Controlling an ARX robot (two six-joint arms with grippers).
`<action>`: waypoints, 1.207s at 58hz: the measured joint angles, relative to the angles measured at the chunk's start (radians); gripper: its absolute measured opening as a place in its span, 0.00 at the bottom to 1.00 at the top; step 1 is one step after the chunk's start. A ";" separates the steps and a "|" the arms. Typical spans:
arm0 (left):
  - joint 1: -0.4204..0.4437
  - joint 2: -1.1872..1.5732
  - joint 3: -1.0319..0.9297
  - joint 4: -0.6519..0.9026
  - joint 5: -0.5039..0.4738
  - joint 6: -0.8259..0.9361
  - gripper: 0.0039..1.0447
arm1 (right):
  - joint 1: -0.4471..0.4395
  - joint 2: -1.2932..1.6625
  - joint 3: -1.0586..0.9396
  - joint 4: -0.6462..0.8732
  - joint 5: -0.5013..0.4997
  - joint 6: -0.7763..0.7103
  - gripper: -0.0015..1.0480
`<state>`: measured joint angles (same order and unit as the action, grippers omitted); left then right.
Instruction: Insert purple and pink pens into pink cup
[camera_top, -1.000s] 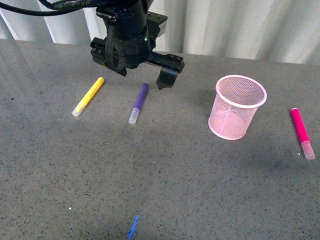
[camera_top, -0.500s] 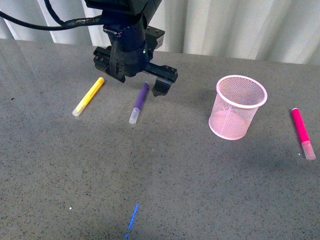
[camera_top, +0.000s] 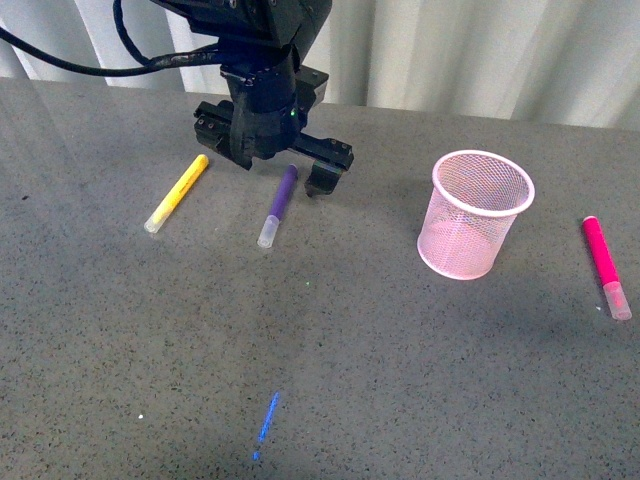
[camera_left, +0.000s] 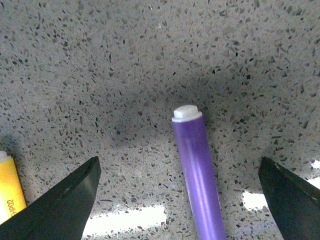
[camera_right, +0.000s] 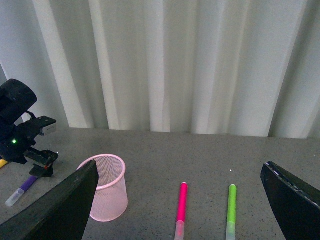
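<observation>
Two jaws of the left gripper (camera_top: 281, 170) are spread wide astride the far end of the purple pen (camera_top: 278, 205), which is laid flat on the grey table (camera_top: 400, 380). The pink pen (camera_top: 603, 262) is laid right of the pink mesh cup (camera_top: 475, 215), well apart. The right gripper (camera_right: 182, 200) is likewise spread wide.

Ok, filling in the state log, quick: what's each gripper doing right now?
Left gripper: open, jaws either side of the purple pen, nothing held.
Right gripper: open, empty.
</observation>
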<state>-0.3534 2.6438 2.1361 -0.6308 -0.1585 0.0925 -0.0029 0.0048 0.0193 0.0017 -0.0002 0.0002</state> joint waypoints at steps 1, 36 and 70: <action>0.000 0.001 0.002 0.000 0.000 0.000 0.94 | 0.000 0.000 0.000 0.000 0.000 0.000 0.93; -0.008 0.013 0.008 -0.010 -0.071 0.013 0.28 | 0.000 0.000 0.000 0.000 0.000 0.000 0.93; -0.004 -0.003 -0.038 0.063 -0.076 -0.043 0.11 | 0.000 0.000 0.000 0.000 0.000 0.000 0.93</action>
<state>-0.3573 2.6404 2.0983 -0.5682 -0.2348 0.0490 -0.0029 0.0048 0.0193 0.0017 -0.0006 0.0002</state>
